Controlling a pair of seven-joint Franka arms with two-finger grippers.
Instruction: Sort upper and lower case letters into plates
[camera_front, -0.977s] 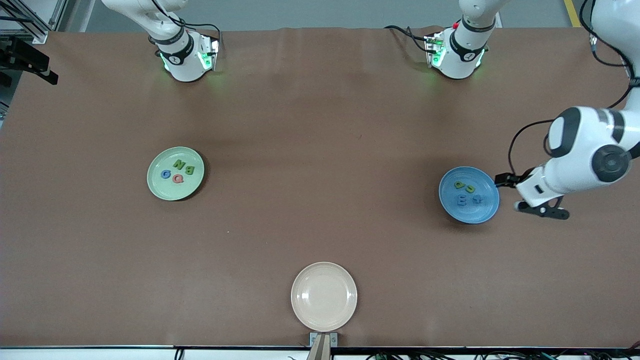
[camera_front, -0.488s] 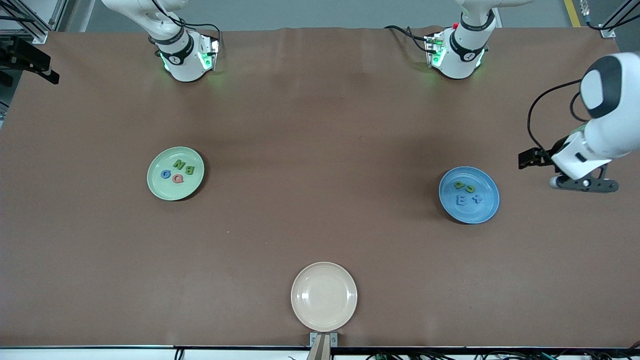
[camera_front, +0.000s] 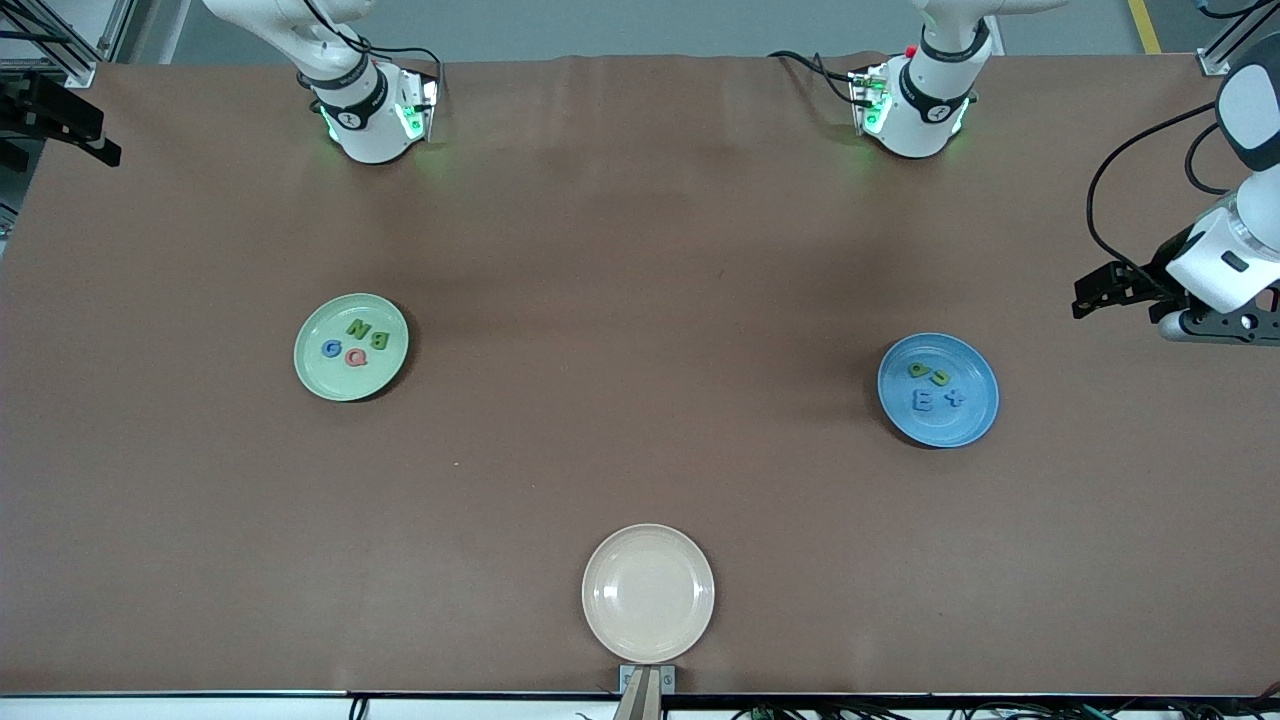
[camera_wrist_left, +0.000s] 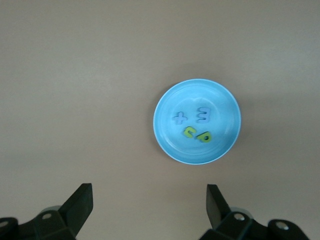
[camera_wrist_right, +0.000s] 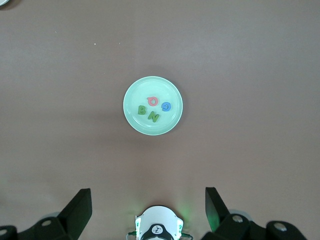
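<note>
Four chunky letters are lying in the pale green plate (camera_front: 351, 347) at mid-left of the front frame: a green N (camera_front: 357, 328), a green B (camera_front: 380, 340), a blue G (camera_front: 331, 348) and a red Q (camera_front: 355, 357), bunched close on its smooth, shallow, round bed. Four more are sitting in the mid blue plate (camera_front: 938, 390) at mid-right: two green lower case pieces (camera_front: 930, 373), a blue E (camera_front: 923, 402) and a blue plus-like t (camera_front: 955, 397). A cream-beige plate (camera_front: 648, 593) is resting at the lower centre, close to the table's edge. The matte brown table (camera_front: 640, 300) is spreading wide between the three well-separated plates, leaving broad room all around them. The left gripper (camera_wrist_left: 148, 205) is hanging at the right edge of the front frame, over bare table at the left arm's end, released and gaping, holding nothing. The right gripper (camera_wrist_right: 147, 205) is showing at the upper left edge of the front frame, high over the green plate, spread wide and gripping nothing.
</note>
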